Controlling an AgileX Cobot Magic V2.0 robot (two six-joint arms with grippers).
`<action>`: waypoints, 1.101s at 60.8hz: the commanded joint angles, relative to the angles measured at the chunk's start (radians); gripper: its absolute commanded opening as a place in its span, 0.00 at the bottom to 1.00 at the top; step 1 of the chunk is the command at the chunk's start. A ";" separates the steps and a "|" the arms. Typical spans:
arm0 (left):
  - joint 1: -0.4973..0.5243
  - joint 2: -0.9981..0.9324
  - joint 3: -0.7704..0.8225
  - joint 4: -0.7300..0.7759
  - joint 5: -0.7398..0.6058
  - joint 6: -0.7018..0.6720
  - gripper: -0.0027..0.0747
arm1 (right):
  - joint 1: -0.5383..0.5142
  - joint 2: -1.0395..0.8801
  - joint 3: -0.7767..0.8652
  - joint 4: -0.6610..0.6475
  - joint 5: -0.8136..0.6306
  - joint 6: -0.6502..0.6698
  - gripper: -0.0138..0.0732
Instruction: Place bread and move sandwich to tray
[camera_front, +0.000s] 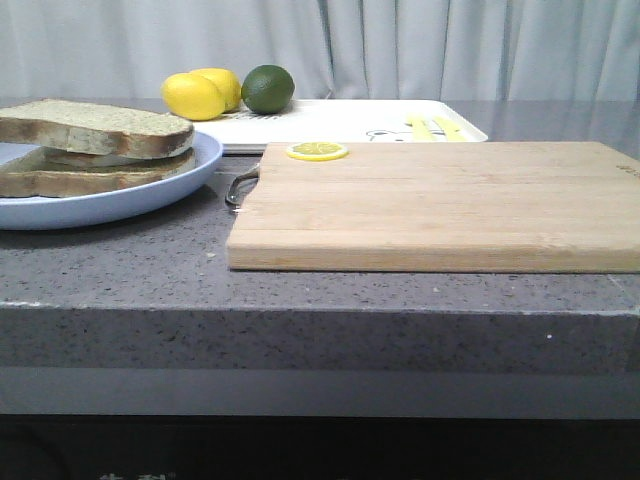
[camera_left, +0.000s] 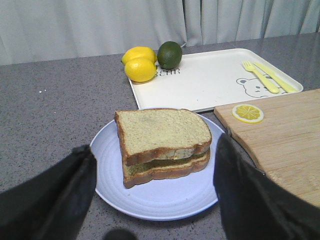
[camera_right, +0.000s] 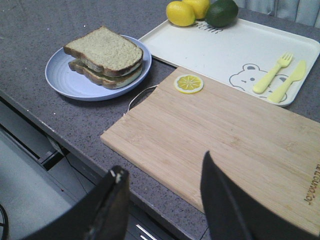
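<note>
The egg filling barely shows between the sandwich's (camera_left: 164, 144) 2 brown-crusted slices; both grippers, left (camera_left: 152, 200) and right (camera_right: 165, 205), gape empty.

Broad, matte black tapered jaws

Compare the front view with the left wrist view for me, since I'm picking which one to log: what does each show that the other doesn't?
Only the front view shows the counter's front edge and the cutting board's metal handle. Only the left wrist view shows the open left claw either side of the sandwich, and the tray's bear drawing plainly. Both show the sandwich on the blue plate, the tray, two lemons, the avocado, the lemon slice on the cutting board and the yellow cutlery.
</note>
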 joint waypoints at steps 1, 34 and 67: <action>-0.009 0.013 -0.028 0.001 -0.080 0.001 0.67 | -0.005 0.001 -0.024 0.021 -0.063 0.002 0.58; -0.009 0.013 -0.028 -0.001 -0.080 0.001 0.67 | -0.005 0.001 -0.024 0.021 -0.063 0.002 0.58; -0.009 0.136 -0.176 0.081 0.220 0.001 0.67 | -0.005 0.001 -0.024 0.021 -0.063 0.002 0.58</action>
